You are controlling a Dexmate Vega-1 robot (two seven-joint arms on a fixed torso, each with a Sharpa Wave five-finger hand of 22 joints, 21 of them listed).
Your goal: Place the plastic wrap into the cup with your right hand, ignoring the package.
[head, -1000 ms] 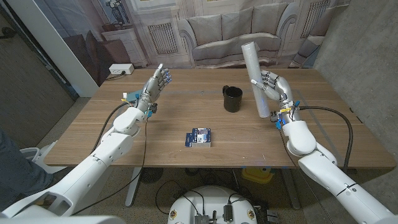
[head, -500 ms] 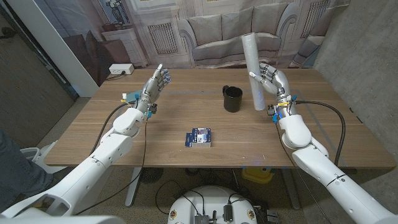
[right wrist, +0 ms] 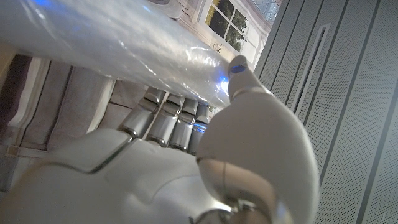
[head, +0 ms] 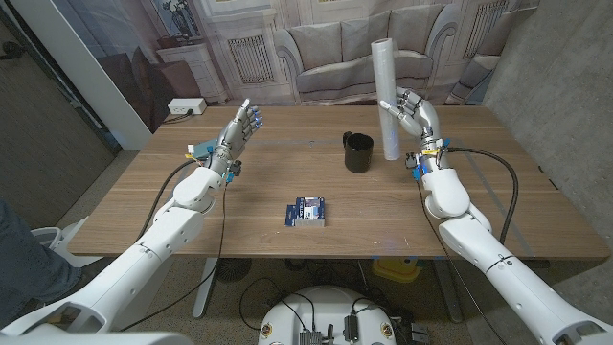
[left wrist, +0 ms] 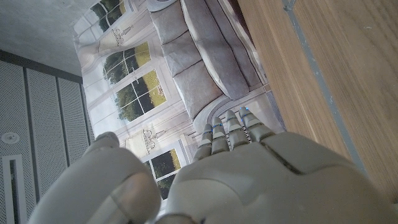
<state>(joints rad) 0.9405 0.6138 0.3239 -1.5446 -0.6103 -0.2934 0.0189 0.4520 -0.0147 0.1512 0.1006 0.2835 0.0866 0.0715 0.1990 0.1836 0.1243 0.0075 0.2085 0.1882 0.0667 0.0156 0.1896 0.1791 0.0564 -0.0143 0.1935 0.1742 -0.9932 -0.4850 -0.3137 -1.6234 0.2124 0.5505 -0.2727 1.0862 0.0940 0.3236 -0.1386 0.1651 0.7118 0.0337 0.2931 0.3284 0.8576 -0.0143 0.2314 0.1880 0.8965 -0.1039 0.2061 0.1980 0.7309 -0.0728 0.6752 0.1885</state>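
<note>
Gripping the roll of plastic wrap [head: 388, 96] near its lower half, the right hand [head: 414, 113] holds it upright and clear of the wooden table [head: 479, 211], toward the far right. In the right wrist view the fingers [right wrist: 168, 121] and thumb close around the shiny clear roll [right wrist: 112, 43]. The roll stands just right of the black cup [head: 358, 152], lifted above it and not touching it. The cup sits upright near the far edge, with bare wood all around it.

The left hand [head: 239, 127] is raised at the far left, fingers straight and spread, holding nothing; the left wrist view shows its palm side with the table edge alongside. A small blue and white package [head: 307, 211] lies flat in the middle of the table, nearer the front edge, well apart from both hands and from the cup. Its printing is too small to read. Wide open tabletop lies between package, cup and both arms.
</note>
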